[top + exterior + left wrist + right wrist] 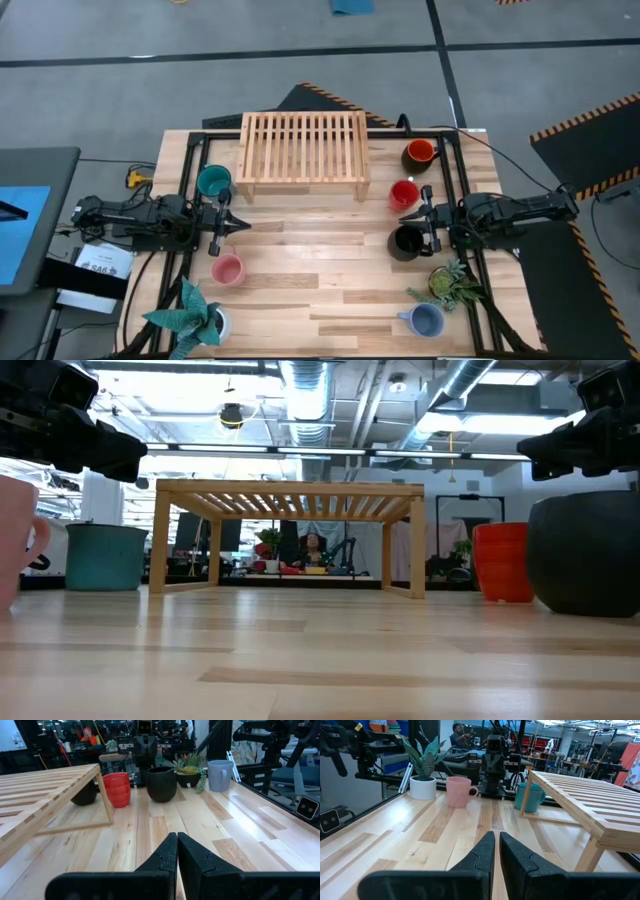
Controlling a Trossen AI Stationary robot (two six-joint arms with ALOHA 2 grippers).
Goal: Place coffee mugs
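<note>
Six mugs stand on their bases on the table. Teal [213, 182] and pink [227, 269] are on the left. Orange-and-dark [419, 154], red [403, 194], black [405, 242] and pale blue [426, 320] are on the right. My left gripper [243, 226] hangs shut above the table between the teal and pink mugs, pointing toward the table's right; its fingers [170, 851] touch nothing. My right gripper [408, 216] hangs shut between the red and black mugs, pointing left, and its fingers [487, 851] also touch nothing.
A slatted wooden rack [303, 155] stands on legs at the table's far middle. A potted plant [190, 318] sits at the near left corner, and another [447, 283] sits between the black and pale blue mugs. Bare wood [320, 260] lies between the two grippers.
</note>
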